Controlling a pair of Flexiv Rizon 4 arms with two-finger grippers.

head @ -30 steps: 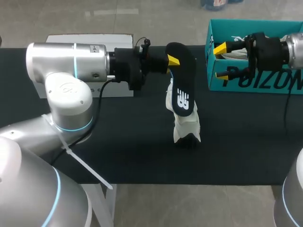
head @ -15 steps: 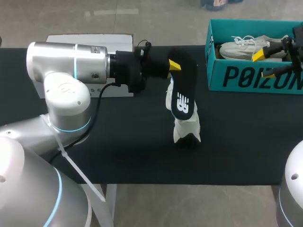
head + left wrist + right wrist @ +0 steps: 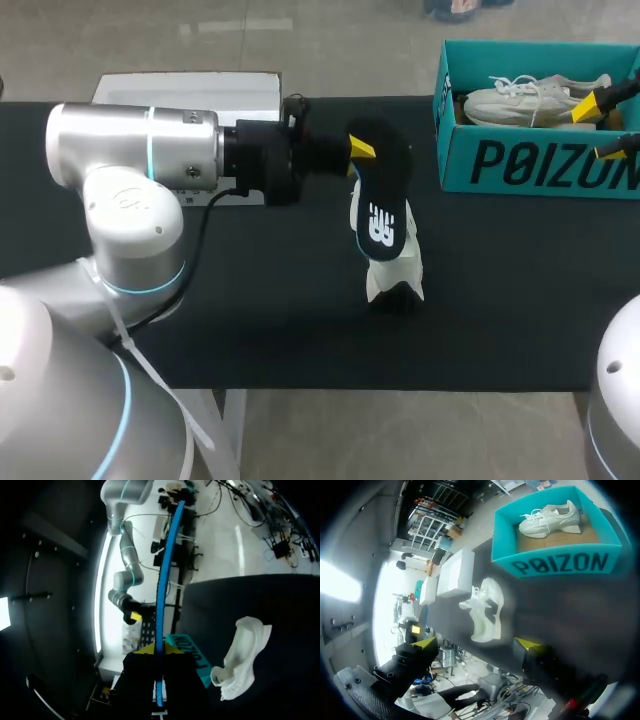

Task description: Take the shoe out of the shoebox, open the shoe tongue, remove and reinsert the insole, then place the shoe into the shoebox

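— Pulled the right gripper [image 3: 608, 125] back off the shoebox [image 3: 540, 165] since a second ago, out to the table's right edge. Anything else shifted?
— Drew the left gripper [image 3: 357, 158] slightly leftward and brought the insole [image 3: 383, 205] along, lower end now nearer the shoe [image 3: 393, 270].
— Touching it?
— Cannot tell from above. From the left wrist, looks apart: shoe [image 3: 240, 655] off to one side of the insole [image 3: 162, 590].
— Grip states?
— Left: clenched on the insole's upper end, seen edge-on between the yellow tips [image 3: 159, 651]. Right: spread wide [image 3: 476, 643], gripping nothing.
— How far along?
— Judging by the layout, roughly halfway. Done: shoe out of the box, resting on the black table [image 3: 250, 300] between the arms; insole pulled free. Cannot make out the tongue well enough to say. Left to do: feed the insole back inside, seat it flat, then carry the shoe back to the box.
— Containers?
— Teal shoebox [image 3: 560, 565] at the far right corner, lid off. Holds a second pale sneaker [image 3: 520, 100], laces showing, on the brown floor of the box [image 3: 550, 517]. Room beside it, by the look of things, for the shoe to go back.
— And the white box [image 3: 190, 90]?
— Behind the left arm, near the far edge. Top surface only in sight; contents hidden.
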